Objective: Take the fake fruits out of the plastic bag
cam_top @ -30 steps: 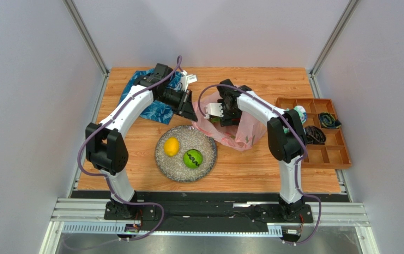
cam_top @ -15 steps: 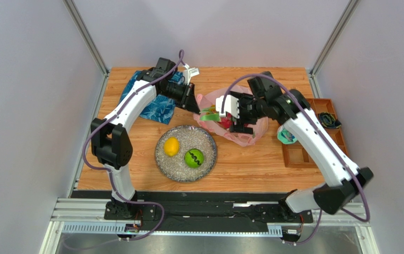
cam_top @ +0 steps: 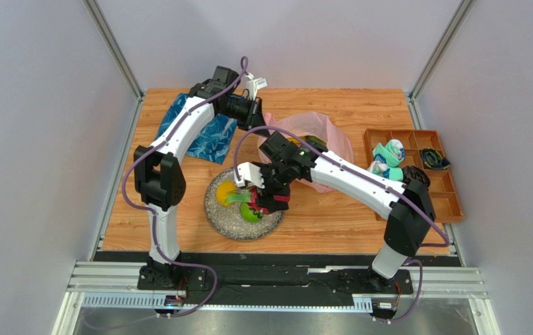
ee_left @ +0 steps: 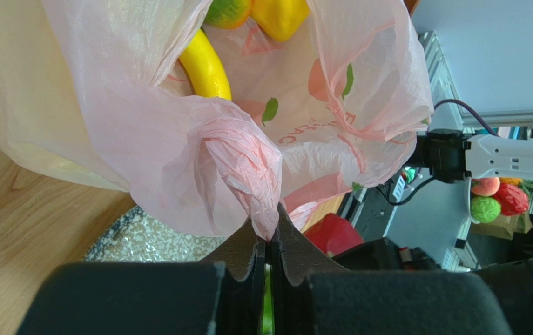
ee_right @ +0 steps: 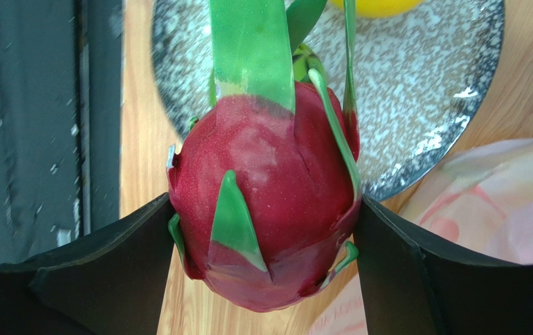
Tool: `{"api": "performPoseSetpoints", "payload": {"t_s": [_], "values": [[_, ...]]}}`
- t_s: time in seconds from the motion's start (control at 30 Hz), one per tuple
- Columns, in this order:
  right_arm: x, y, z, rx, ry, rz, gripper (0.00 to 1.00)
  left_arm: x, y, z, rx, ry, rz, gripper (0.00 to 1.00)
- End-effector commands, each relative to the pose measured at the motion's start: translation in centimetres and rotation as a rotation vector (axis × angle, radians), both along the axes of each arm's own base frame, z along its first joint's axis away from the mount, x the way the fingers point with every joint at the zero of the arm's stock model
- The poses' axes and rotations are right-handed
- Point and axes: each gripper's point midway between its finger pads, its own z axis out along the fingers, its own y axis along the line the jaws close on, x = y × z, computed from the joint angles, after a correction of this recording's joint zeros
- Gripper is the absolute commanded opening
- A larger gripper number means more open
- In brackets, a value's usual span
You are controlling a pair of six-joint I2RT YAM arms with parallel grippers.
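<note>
So the right claw point(cam_top: 265, 197) just swung out of the plastic bag point(cam_top: 321, 132) and is now over the plate point(cam_top: 221, 218), pinching the dragon fruit point(ee_right: 265, 209). Touching down yet? Hard to say. The left claw point(ee_left: 269, 244) is clamped on the bag's rim. There's a banana point(ee_left: 206, 70) left inside, so more trips to go.

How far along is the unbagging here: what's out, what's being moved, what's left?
Done: a lemon and a green melon lie on the speckled plate. In hand: the right tool grips the dragon fruit above the plate, while the left tool pinches the rim of the pink bag. Left: a banana, a green-orange fruit and another yellow fruit show inside the bag.
</note>
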Motion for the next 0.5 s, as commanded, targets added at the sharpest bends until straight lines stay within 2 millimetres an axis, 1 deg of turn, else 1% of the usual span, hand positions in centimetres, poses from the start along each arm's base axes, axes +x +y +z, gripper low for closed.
{"api": "performPoseSetpoints", "payload": {"t_s": [0.0,0.07,0.1,0.13,0.23,0.27,0.33,0.37,0.4,0.47], "values": [[5.4,4.3,3.8,0.154,-0.167,-0.142,0.59,-0.7,0.6,3.5,-0.023,-0.094,0.002,0.07],[6.6,4.9,3.2,0.136,-0.185,-0.157,0.59,-1.5,0.8,3.4,-0.026,-0.08,-0.003,0.08],[7.0,5.0,3.0,0.126,-0.194,-0.158,0.59,-1.7,0.9,3.4,-0.028,-0.074,-0.004,0.08],[7.4,5.3,2.3,0.111,-0.195,-0.16,0.59,-1.9,1.0,3.2,-0.029,-0.064,-0.006,0.08],[8.6,5.5,1.3,0.086,-0.217,-0.176,0.59,-2.3,1.1,3.1,-0.033,-0.053,-0.015,0.08],[9.0,5.8,0.3,0.068,-0.213,-0.184,0.59,-2.4,1.1,3.1,-0.032,-0.052,-0.013,0.08],[9.9,6.2,-0.6,0.053,-0.22,-0.205,0.59,-2.6,1.2,3.3,-0.028,-0.061,-0.011,0.08],[10.6,6.5,-1.6,0.029,-0.228,-0.219,0.6,-2.7,1.3,3.4,-0.027,-0.067,-0.011,0.08],[11.0,6.5,-2.0,0.018,-0.233,-0.232,0.61,-2.7,1.4,3.4,-0.024,-0.071,-0.01,0.08],[11.8,6.5,-2.9,-0.008,-0.239,-0.264,0.7,-3.0,1.5,3.6,-0.023,-0.074,-0.011,0.08]]}}
